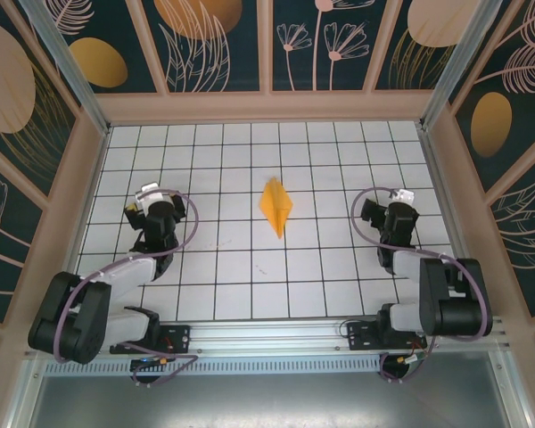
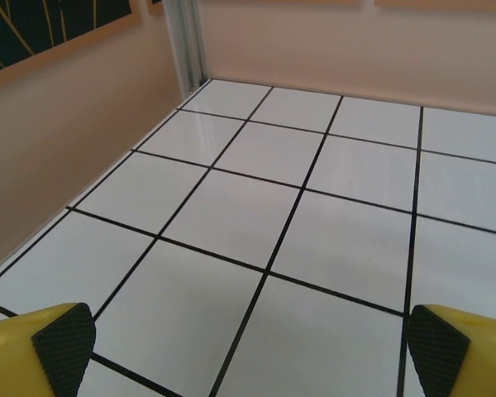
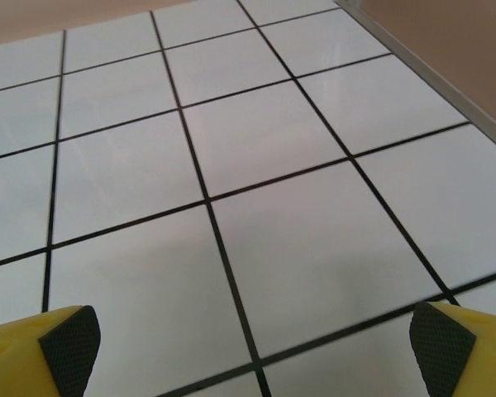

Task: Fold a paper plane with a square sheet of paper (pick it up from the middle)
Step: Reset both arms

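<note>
Orange-yellow paper lies as a slim folded dart, the plane (image 1: 275,207), on the table (image 1: 250,276) midway between our two arms and a little toward the far side. Our left gripper (image 2: 248,351) has its jaws wide apart, with the pads (image 2: 64,343) at the edges of its wrist view over bare tiles. The right gripper (image 3: 248,351) is likewise spread and holds nothing. Both sit well apart from the plane, one on each side. We judge this suits a finished fold, since nothing pins or touches it.
</note>
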You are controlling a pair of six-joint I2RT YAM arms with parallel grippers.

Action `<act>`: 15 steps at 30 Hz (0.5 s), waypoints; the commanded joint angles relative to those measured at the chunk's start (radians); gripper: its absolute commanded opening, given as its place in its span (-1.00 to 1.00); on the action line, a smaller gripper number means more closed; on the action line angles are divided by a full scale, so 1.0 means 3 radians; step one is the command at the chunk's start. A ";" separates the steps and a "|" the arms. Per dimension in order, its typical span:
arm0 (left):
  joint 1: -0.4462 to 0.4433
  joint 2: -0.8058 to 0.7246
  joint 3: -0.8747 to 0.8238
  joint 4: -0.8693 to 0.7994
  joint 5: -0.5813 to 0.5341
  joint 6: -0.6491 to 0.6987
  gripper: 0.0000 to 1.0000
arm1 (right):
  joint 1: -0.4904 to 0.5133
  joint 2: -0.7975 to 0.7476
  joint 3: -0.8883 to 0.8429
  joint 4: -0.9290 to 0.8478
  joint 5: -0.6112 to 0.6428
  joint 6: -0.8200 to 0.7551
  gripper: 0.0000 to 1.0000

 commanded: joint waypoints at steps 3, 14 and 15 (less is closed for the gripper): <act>0.0182 0.0294 -0.0336 0.1605 0.0619 0.0604 0.97 | -0.0005 0.0471 -0.0232 0.1734 -0.0674 -0.0318 0.97; 0.0640 0.1030 -0.0659 0.3113 0.1171 0.0605 0.97 | -0.0078 0.0609 -0.0199 0.1746 -0.0573 -0.0176 0.97; 0.0657 0.0844 -0.0516 0.2467 0.1214 0.0537 0.97 | -0.0078 0.0611 -0.0199 0.1751 -0.0572 -0.0178 0.98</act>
